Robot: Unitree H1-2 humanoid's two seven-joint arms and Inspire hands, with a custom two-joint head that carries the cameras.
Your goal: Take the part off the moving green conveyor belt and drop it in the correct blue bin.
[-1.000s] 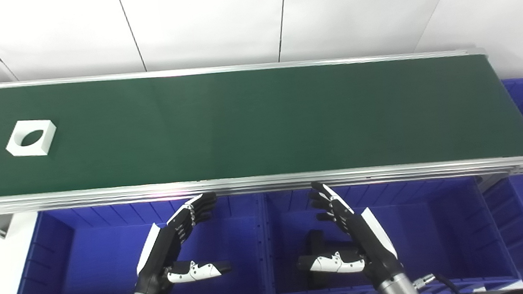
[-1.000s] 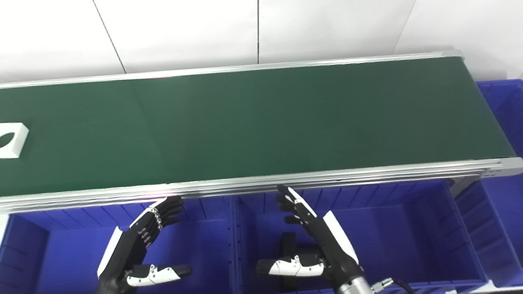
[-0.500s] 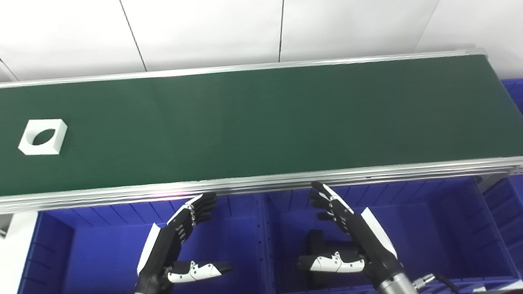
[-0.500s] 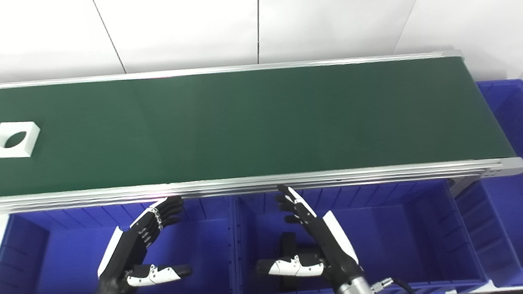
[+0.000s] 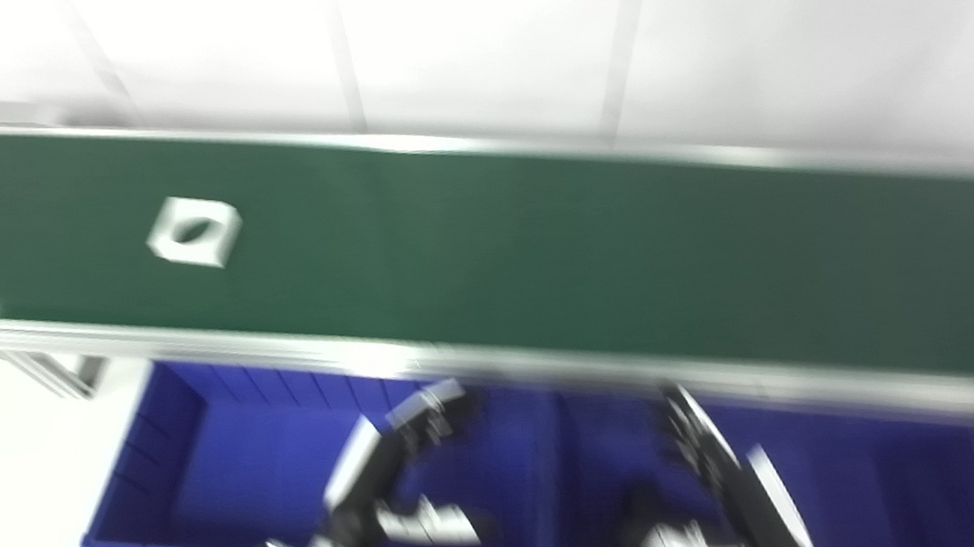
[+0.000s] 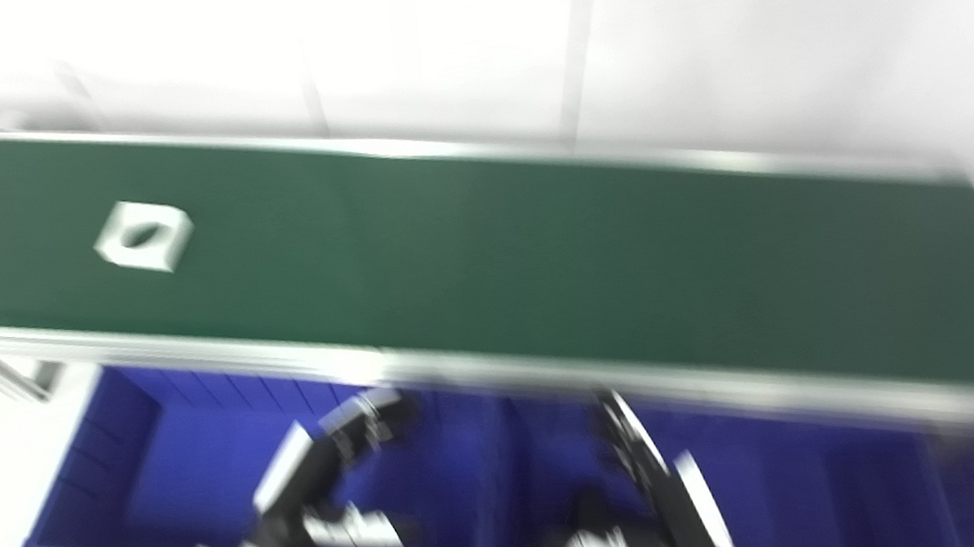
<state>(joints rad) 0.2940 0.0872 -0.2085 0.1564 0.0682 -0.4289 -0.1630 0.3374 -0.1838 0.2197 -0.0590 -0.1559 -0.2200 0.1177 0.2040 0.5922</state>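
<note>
So the part (image 5: 194, 233), a white square block with an oval hole through the middle, is sitting flat on the green conveyor belt (image 5: 538, 251) way over at the left end, nearer the front rail than the back one, with nothing touching it. Makes sense that nobody's grabbing yet, since it's well apart from both hands, and my guess is they're parked where the belt will bring the part to them. The left robot hand (image 5: 400, 487) hangs below the belt's front rail over the left blue bin (image 5: 164, 447), fingers stretched up toward the rail and thumb stuck out sideways, so it looks spread wide and holding nothing. The right robot hand (image 6: 653, 508) is over the middle blue bin (image 6: 792, 476) in what looks like a mirrored pose, empty too as far as I can see. Honestly though, both views are smeared and tilted, so finger detail is mush; the right one is cut off by the bottom edge, and I'd only call it spread as a best read. There's a dark blob in the middle bin by the right thumb, and I can't tell if it's a part already in there or just shadow. A sliver of blue at the far right edge might be another bin, too cut off to say. Which bin is the correct one for this part? Nothing visible tells me.
</note>
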